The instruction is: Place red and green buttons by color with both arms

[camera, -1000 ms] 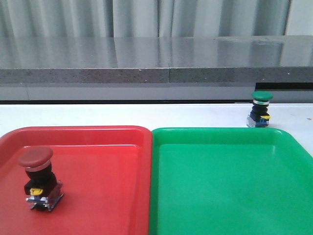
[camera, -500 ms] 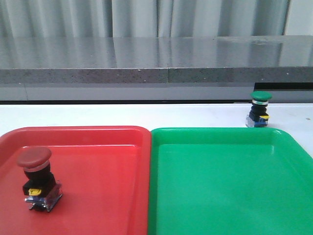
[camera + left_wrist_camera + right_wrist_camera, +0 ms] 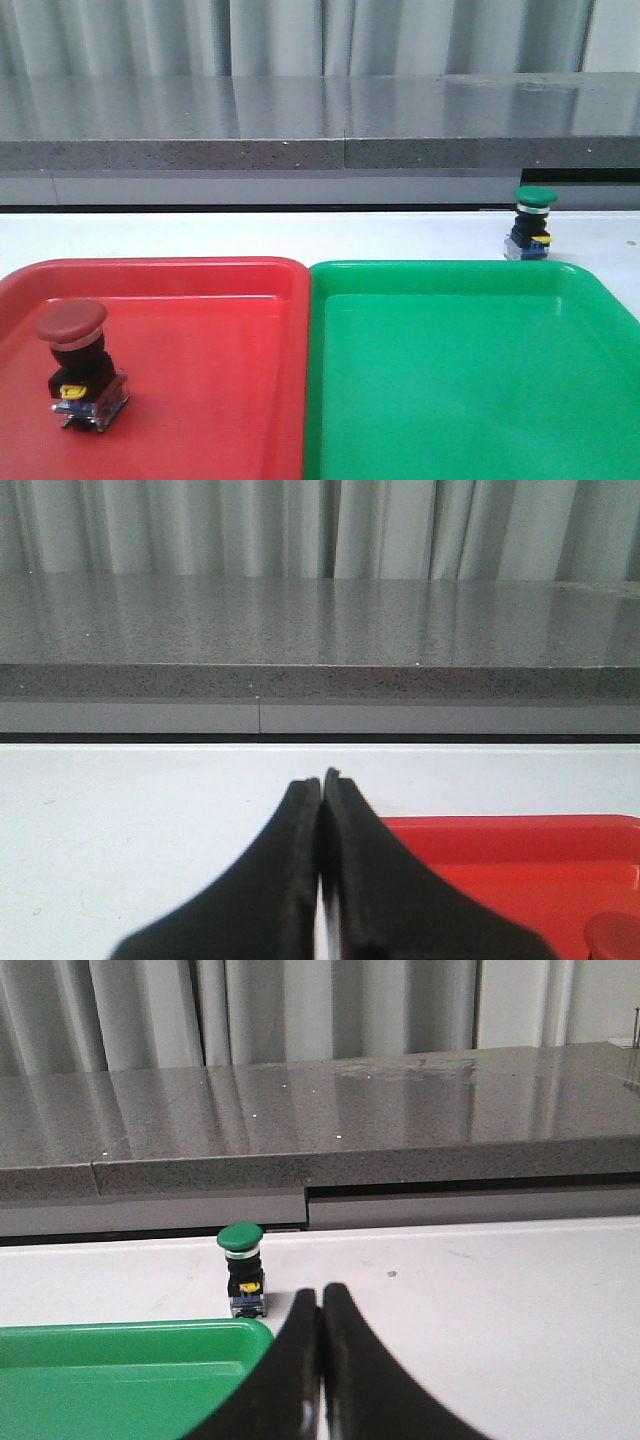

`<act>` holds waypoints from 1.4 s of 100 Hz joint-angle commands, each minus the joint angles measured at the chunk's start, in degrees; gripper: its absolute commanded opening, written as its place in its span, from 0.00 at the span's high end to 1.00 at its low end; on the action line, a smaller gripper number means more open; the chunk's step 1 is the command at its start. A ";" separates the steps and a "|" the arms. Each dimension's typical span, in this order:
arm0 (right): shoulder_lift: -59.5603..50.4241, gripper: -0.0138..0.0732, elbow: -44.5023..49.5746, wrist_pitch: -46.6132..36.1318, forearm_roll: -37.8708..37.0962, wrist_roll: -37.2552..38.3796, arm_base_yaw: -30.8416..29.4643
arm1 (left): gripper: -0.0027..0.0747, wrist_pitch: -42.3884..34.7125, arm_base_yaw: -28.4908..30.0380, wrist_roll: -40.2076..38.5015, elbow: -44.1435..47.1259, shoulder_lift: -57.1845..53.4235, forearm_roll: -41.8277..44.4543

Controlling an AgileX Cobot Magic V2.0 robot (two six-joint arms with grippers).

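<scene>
Standing on white table [image 3: 300, 232]: green button [image 3: 531, 224]; grey counter [image 3: 300, 125] behind; both hands [image 3: 320, 780] [image 3: 320, 1292] closed, empty.

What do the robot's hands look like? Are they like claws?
A bit like beaks! Each gripper has two smooth, matte black fingers that are wide at the base and curve in to a narrow tip. The left gripper and the right gripper look the same. No cables, stickers or markings show in these pictures, and the arms behind them are out of view.
</scene>
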 commanded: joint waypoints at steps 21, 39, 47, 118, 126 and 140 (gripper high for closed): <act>-0.85 0.92 -1.03 -4.29 -0.50 -0.47 -0.14 | 0.99 -4.05 0.10 0.07 0.69 -1.86 -0.48; -0.85 0.92 -1.03 -4.23 -0.50 -0.47 -0.14 | 0.99 -4.05 0.10 0.07 0.69 -1.86 -0.48; -0.85 0.92 -1.03 -4.04 -0.50 -0.47 -0.14 | 0.99 -4.05 0.10 0.07 0.69 -1.86 -0.48; 13.25 0.92 -27.71 14.91 -0.50 -0.47 -0.14 | 0.99 -4.05 0.10 0.07 0.69 -1.86 -0.48; 17.96 0.92 -30.62 16.00 -0.50 -0.47 -0.14 | 0.99 -4.05 0.10 0.07 0.69 -1.86 -0.48; 26.61 0.92 -35.22 17.88 -0.50 -0.47 -0.14 | 0.99 -4.05 0.10 0.07 0.69 -1.86 -0.48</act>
